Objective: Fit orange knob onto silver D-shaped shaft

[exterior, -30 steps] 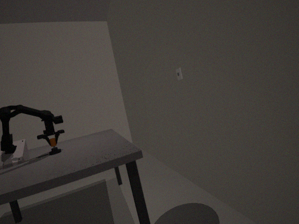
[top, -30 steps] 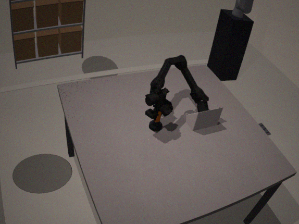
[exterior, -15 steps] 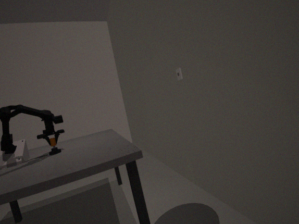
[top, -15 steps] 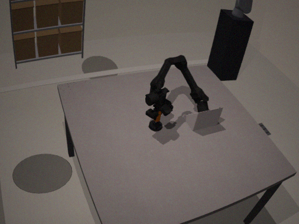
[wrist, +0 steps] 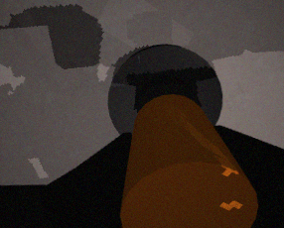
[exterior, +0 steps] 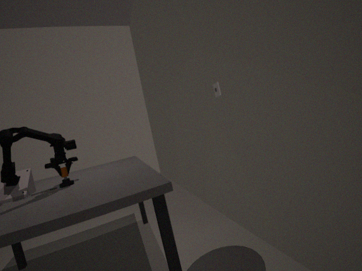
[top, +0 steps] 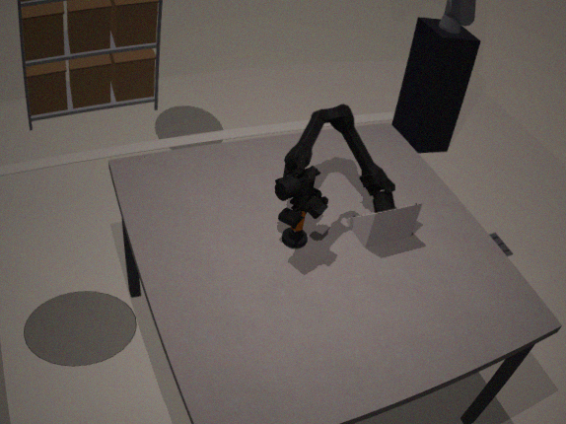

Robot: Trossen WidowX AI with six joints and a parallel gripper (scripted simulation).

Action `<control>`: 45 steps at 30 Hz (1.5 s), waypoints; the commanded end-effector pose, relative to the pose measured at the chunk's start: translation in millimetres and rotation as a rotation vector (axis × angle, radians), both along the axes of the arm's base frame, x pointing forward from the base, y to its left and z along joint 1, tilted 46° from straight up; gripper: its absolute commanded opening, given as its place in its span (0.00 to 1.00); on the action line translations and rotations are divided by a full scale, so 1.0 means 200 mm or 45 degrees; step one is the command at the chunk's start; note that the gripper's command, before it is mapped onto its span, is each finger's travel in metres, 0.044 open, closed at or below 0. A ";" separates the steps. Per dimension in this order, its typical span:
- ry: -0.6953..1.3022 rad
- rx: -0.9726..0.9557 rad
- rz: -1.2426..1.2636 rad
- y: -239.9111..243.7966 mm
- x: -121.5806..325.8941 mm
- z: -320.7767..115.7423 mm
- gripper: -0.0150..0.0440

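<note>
The orange knob (top: 299,223) (exterior: 64,172) (wrist: 174,144) is upright between the fingers of my gripper (top: 302,217) (exterior: 64,169) (wrist: 172,137), which is shut on it. The knob is directly above the dark round pedestal (top: 294,241) (exterior: 67,183) (wrist: 122,101), with a small gap between them in the exterior view. A faint greyish bit, seemingly the shaft, shows in that gap. The knob's underside, its hole and both flat sides are hidden, so their alignment cannot be told. In the wrist view the knob covers the pedestal's near part.
A pale angled panel (top: 394,229) (exterior: 26,180) stands on the table (top: 316,325) (exterior: 104,192) beside the arm's base. A dark box pillar (top: 434,89) and a shelf rack with brown boxes stand beyond the table. Shadows of the arm fall around the pedestal.
</note>
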State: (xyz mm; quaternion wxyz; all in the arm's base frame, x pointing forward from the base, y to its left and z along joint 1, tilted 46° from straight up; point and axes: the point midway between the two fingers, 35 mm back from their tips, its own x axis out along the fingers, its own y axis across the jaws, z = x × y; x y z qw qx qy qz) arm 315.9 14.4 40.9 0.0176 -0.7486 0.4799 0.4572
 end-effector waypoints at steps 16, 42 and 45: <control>0.105 -0.020 0.114 0.02 0.00 0.02 0.25; 0.214 -0.039 0.223 0.02 0.00 0.02 0.25; 0.303 -0.055 0.312 0.02 0.00 0.02 0.25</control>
